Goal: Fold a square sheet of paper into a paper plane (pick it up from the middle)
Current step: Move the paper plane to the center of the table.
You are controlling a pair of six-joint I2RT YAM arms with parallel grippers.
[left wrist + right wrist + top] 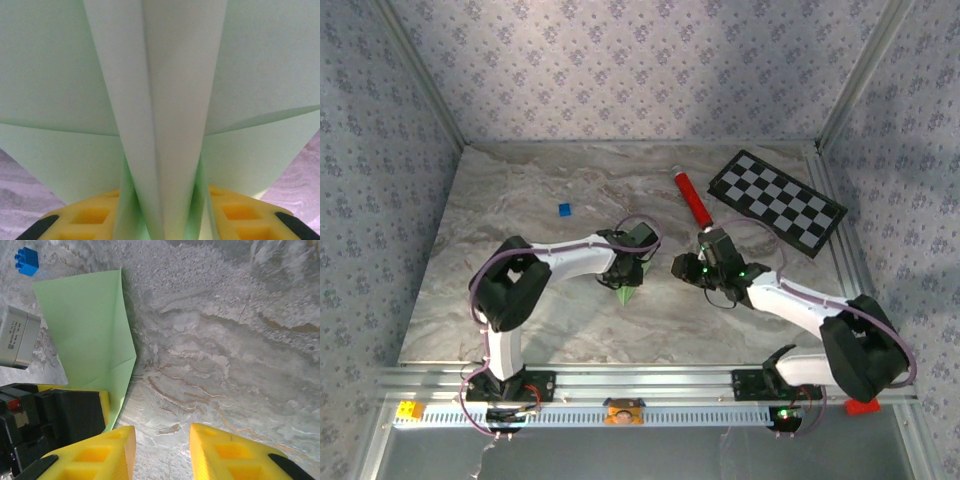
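The paper plane [627, 293], thin pale green paper folded to a point with a raised centre crease, lies mid-desk, just left of centre in the top view, tip toward the near edge. The left end effector [625, 275] stands directly over it. In the left wrist view the centre fold [170, 125] fills the gap between the yellow fingers [85, 220]; I cannot tell whether they press it or only flank it.

Just right of it, clear of the paper, the right end effector [682, 268] has its jaws partly open on nothing, with bare grey marbled desk [225, 340] between them. There the paper's creased edge [90, 325] bounds open surface to the right.

Farther back sit a small blue plastic brick [565, 209], well apart, a red cylindrical tube [692, 198], and a black-and-white checkerboard sheet [777, 200] near the desk's right edge.
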